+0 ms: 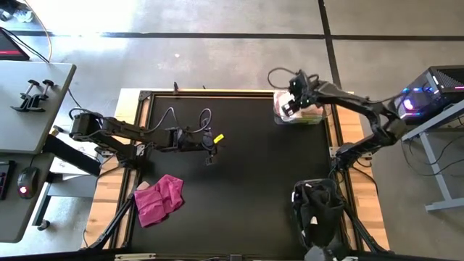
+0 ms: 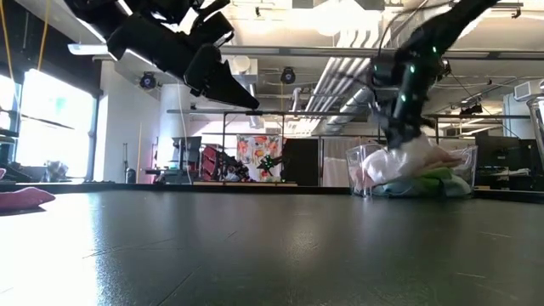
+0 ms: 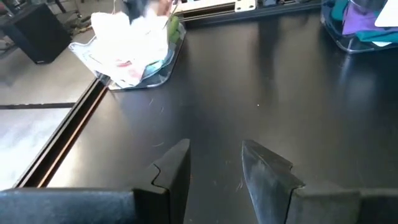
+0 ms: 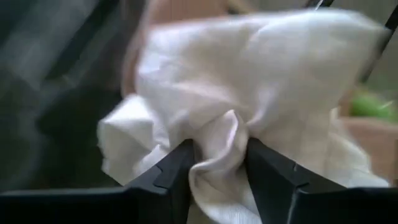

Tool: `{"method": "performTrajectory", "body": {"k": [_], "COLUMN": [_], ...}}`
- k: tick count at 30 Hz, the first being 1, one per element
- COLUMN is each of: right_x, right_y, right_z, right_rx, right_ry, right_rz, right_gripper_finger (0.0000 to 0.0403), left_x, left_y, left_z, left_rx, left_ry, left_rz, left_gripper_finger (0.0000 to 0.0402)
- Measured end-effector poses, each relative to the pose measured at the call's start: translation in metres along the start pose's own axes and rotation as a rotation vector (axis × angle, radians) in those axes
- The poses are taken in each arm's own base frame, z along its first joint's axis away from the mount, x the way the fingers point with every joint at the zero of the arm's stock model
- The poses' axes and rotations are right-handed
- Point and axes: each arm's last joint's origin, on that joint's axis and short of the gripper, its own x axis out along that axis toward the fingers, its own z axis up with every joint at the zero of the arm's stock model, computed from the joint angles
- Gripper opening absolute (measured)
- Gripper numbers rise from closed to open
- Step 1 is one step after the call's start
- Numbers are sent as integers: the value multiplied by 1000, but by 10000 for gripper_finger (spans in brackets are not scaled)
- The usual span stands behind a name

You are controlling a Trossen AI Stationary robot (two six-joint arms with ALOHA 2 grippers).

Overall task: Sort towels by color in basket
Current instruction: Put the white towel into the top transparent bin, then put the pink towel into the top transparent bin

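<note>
My right gripper hangs over the clear basket at the table's far right corner, shut on a cream-white towel. In the low view that towel droops from the gripper into the basket, onto pink and green cloths. A magenta towel lies crumpled flat on the mat near the left front; its edge also shows in the low view. My left gripper is open and empty, raised above the mat's left middle. My right gripper pinches a bunched fold of the cream-white towel between its two fingers, coming from above. The cloth is slack and hangs below the fingers. Its lower part rests on the cloths in the basket.
A second clear basket with teal and purple towels stands at the near right corner. The black mat between the arms is bare. Wooden table edges frame the mat; desks and equipment stand beyond both sides.
</note>
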Motion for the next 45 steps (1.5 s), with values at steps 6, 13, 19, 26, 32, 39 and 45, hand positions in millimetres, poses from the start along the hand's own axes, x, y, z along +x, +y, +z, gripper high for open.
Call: {"method": "performTrajectory", "body": {"k": [6, 13, 19, 26, 32, 39, 45], "right_x": [23, -15, -65, -52, 8, 24, -26], "right_y": [1, -2, -6, 7, 10, 14, 16], "right_z": [-23, -1, 7, -9, -26, -23, -12], "right_rx": [-10, -24, 29, 56, 158, 115, 79], "right_ry": [68, 35, -47, -275, -287, -220, -259], "right_rz": [-27, -3, -40, -134, -148, -168, -229], "right_gripper_finger": [129, 129, 129, 129, 129, 129, 129], "left_x": [0, -8, -26, -47, -50, -50, -66], "left_y": [1, 5, 12, 18, 17, 14, 6], "left_z": [1, 5, 11, 13, 14, 12, 17], "left_rx": [28, 78, 85, 66, 52, 25, 64], "left_ry": [-8, 1, 21, 56, 48, 70, 139], "left_rz": [14, 125, 197, 194, 187, 172, 118], "left_gripper_finger": [129, 129, 129, 129, 129, 129, 129]}}
